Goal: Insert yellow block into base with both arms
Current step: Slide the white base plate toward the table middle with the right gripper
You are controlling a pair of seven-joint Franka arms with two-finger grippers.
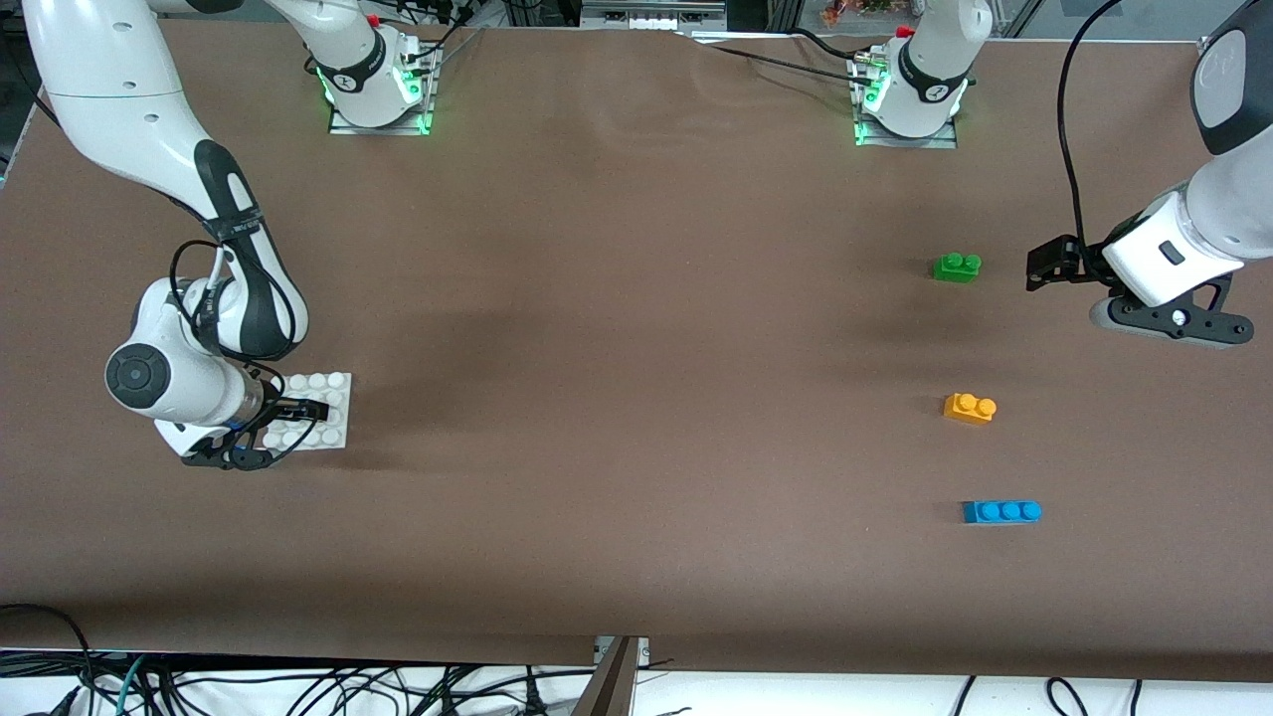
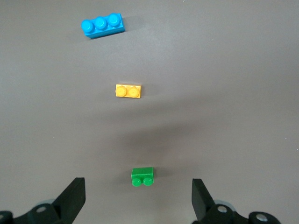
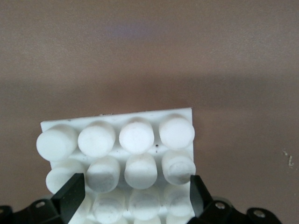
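right end effector point(image 1: 298, 410) spread above base point(image 1: 333, 398) | left end effector point(image 2: 138, 201) spread, above green brick point(image 1: 957, 267) | yellow block point(image 1: 970, 408) untouched

Three bricks point(image 1: 970, 408), one base point(image 1: 333, 383)

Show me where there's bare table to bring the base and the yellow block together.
The widest bare stretch lies between the base, under the right hand, and the column of bricks. It is crowded at the left arm's end: green brick, yellow block and blue brick line up there, with the open left hand beside the green one.
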